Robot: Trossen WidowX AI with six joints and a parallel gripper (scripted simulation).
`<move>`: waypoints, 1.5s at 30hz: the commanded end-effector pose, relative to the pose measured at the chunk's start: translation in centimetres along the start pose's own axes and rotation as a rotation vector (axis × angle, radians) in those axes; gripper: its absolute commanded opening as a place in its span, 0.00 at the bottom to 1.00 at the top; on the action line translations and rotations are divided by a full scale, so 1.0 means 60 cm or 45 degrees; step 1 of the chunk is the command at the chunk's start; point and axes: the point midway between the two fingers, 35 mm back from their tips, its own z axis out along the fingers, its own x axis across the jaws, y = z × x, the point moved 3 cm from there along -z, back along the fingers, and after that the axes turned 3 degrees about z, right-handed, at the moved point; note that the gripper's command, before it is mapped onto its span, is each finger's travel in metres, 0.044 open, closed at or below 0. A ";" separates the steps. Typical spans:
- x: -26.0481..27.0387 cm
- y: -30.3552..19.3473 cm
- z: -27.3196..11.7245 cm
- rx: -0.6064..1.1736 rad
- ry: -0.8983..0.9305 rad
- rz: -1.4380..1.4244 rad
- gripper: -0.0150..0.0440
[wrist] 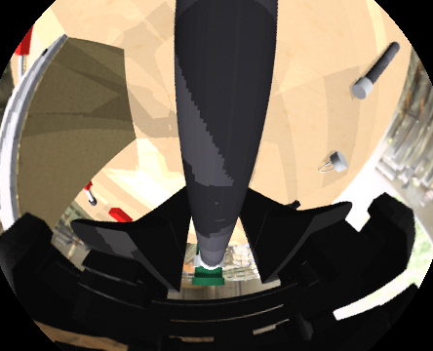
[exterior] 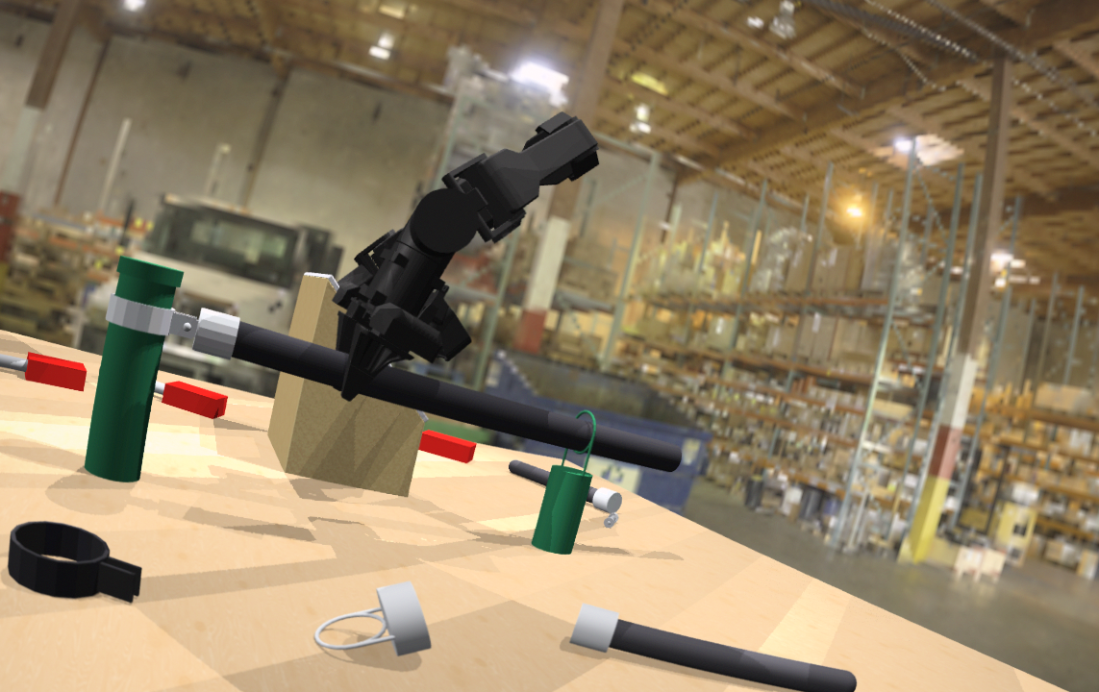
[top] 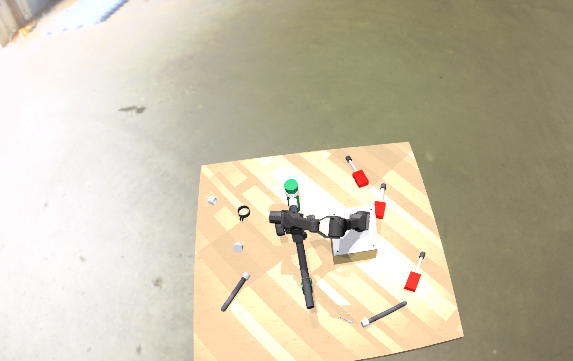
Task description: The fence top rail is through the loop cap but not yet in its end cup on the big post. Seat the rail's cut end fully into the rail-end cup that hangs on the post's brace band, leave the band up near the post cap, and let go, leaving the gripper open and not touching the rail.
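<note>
Tool [top: 296, 234] [exterior: 350, 388] [wrist: 213, 186] gripping — dark rail [top: 304, 269] [exterior: 466, 403] [wrist: 226, 88] between fingers (mid-length), cup-side

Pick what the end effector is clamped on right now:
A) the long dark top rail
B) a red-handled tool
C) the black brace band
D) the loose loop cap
A: the fingers of the end effector straddle the long dark top rail between the big green post and the small one.

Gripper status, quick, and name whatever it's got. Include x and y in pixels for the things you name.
Gripper [top: 298, 233] [exterior: 350, 391] [wrist: 213, 186]: closed on the dark fence rail [top: 304, 264] [exterior: 459, 397] [wrist: 226, 97], between the big post and the loop cap.
</note>
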 end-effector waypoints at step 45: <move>0.008 -0.037 0.013 0.003 -0.021 0.012 0.39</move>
